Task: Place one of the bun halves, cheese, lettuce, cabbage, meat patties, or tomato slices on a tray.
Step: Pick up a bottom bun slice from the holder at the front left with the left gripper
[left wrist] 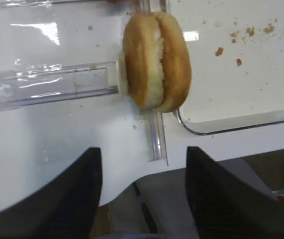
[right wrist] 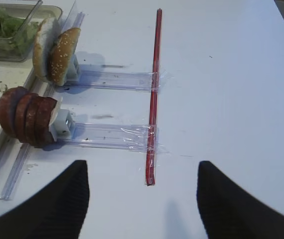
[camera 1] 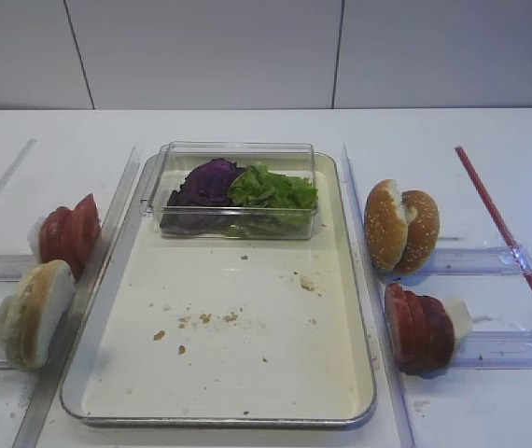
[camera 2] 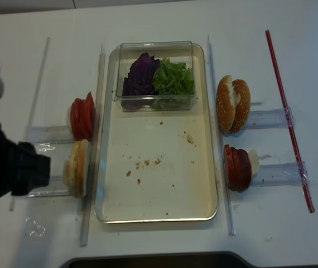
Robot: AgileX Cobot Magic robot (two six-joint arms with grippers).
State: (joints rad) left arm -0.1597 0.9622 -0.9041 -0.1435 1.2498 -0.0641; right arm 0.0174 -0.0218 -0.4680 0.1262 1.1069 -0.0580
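The cream tray [camera 1: 341,308] lies mid-table with only crumbs on its bare part. At its back a clear box holds purple cabbage [camera 1: 208,182] and green lettuce [camera 1: 275,189]. Left of the tray, tomato slices [camera 1: 70,233] and two pale bun halves [left wrist: 157,62] stand on edge in rails. Dark meat patties [right wrist: 25,117] stand in a rail on the right. No cheese shows. My left gripper [left wrist: 142,189] hangs open and empty near the table's front edge, short of the bun halves. Over bare table right of the patties, my right gripper [right wrist: 142,199] is open and empty.
A sesame bun [camera 1: 401,229] stands in the far right rail. A red strip [right wrist: 153,94] is taped across the ends of both right rails. Clear plastic guide rails [camera 1: 369,280] run along both long sides of the tray. The left arm [camera 2: 5,167] looms over the left rails.
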